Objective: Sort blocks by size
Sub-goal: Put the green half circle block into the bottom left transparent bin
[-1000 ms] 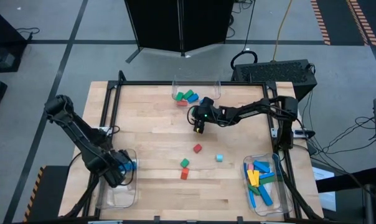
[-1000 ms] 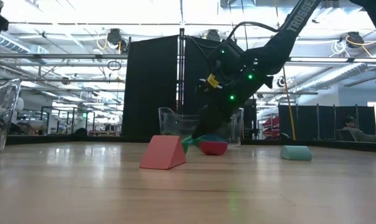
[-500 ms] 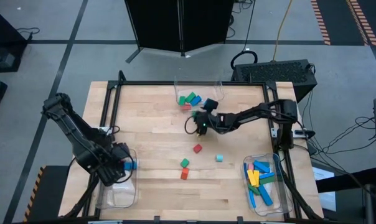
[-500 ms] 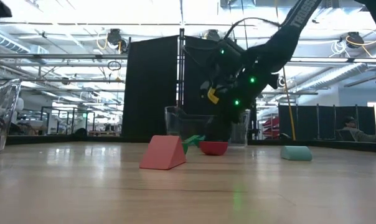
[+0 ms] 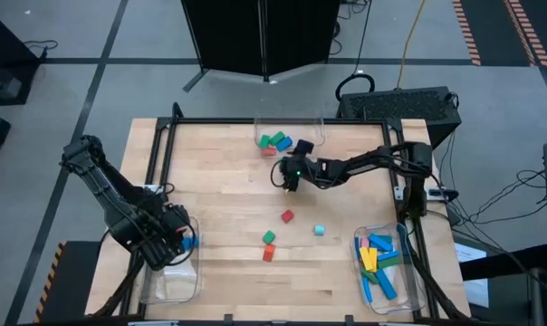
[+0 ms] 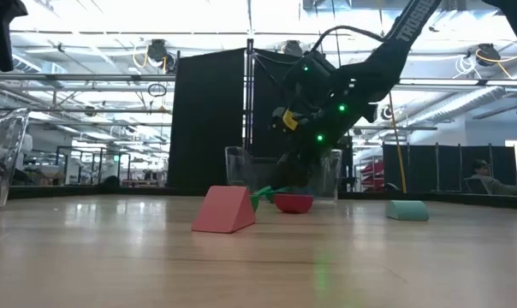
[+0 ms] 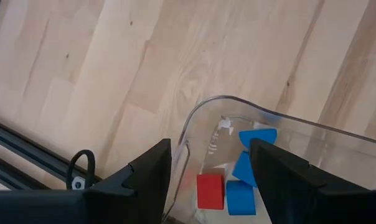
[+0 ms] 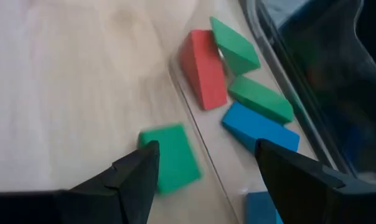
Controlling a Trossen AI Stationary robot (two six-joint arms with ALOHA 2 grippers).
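Observation:
My right gripper [image 5: 286, 175] [image 8: 206, 149] stands open just on the near side of the far clear bin [image 5: 314, 127], which holds green, red and blue blocks [image 8: 203, 68]. A green block [image 8: 169, 158] lies on the wood just outside that bin's wall, ahead of the open fingers and apart from them. My left gripper [image 5: 180, 241] [image 7: 210, 146] hangs open above the near-left clear bin [image 7: 238, 102], where a red cube [image 7: 210, 190] and blue pieces [image 7: 244, 180] lie. Loose on the table are a red [image 5: 287, 215], a cyan [image 5: 319, 230], a green [image 5: 269, 236] and another red block [image 5: 268, 254].
A third clear bin [image 5: 357, 272] at the near right holds long blue, yellow, pink and green bars. A black frame rail [image 5: 156, 172] runs along the table's edges. Bare wood lies between the loose blocks and the left bin.
My left gripper has risen a little above the near-left bin and tipped. My right gripper has turned at the wrist while staying near the far bin. Both stay open.

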